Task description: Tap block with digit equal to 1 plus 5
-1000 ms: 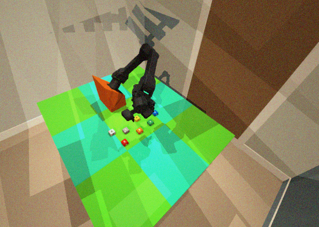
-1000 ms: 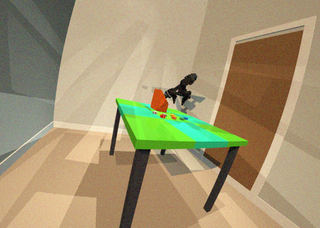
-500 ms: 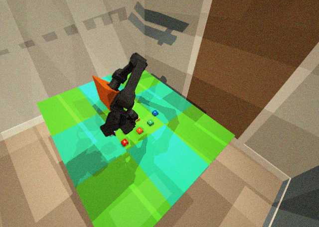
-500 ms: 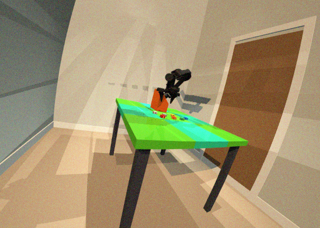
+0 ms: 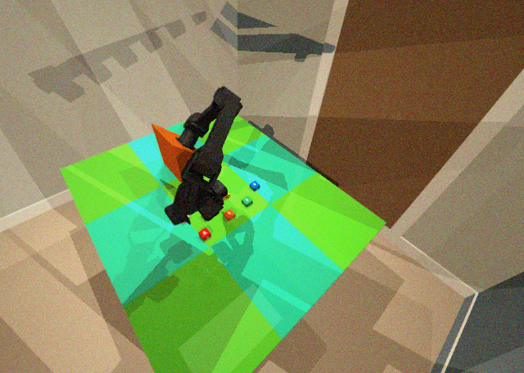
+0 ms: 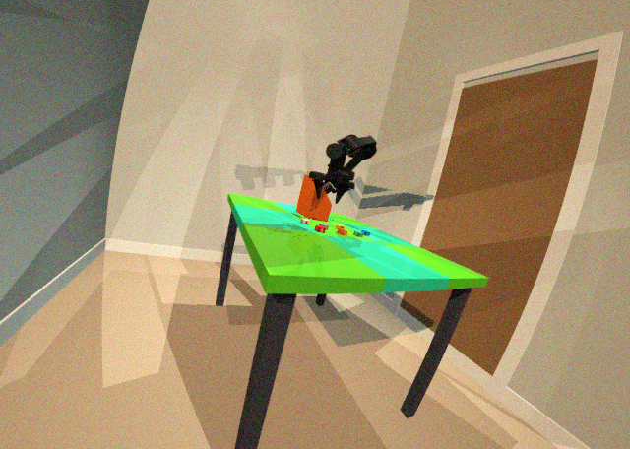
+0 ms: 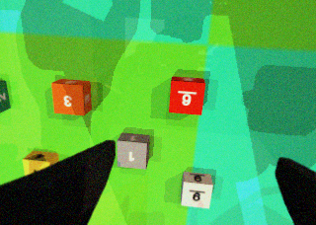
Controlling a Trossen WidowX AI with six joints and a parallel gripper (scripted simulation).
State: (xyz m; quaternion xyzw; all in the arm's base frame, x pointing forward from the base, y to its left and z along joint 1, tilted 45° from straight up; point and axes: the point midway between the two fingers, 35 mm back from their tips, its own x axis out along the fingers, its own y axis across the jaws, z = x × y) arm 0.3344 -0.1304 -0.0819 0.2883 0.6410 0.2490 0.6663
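A red block point(image 5: 205, 234) point(image 6: 321, 228) point(image 7: 187, 109) and a white block point(image 6: 304, 222) point(image 7: 188, 197) each show an upside-down 6-or-9 shape with a bar above it in the wrist view. The print is too coarse for me to tell for certain which is the 6. My gripper point(image 6: 328, 200) point(image 7: 194, 156) is open and empty, above the table. In the wrist view its tips stand left and right of the white block, with the red block farther up the picture. The white block is mostly hidden behind the gripper in the top view.
A grey block point(image 7: 132, 158) shows 1, an orange block point(image 5: 229, 214) point(image 7: 69, 89) shows 3. A yellow block point(image 7: 32, 163) is partly behind the left finger. Green point(image 5: 246, 201) and blue point(image 5: 254, 186) blocks lie farther off. An orange panel point(image 5: 167, 151) point(image 6: 306, 202) stands beside the arm.
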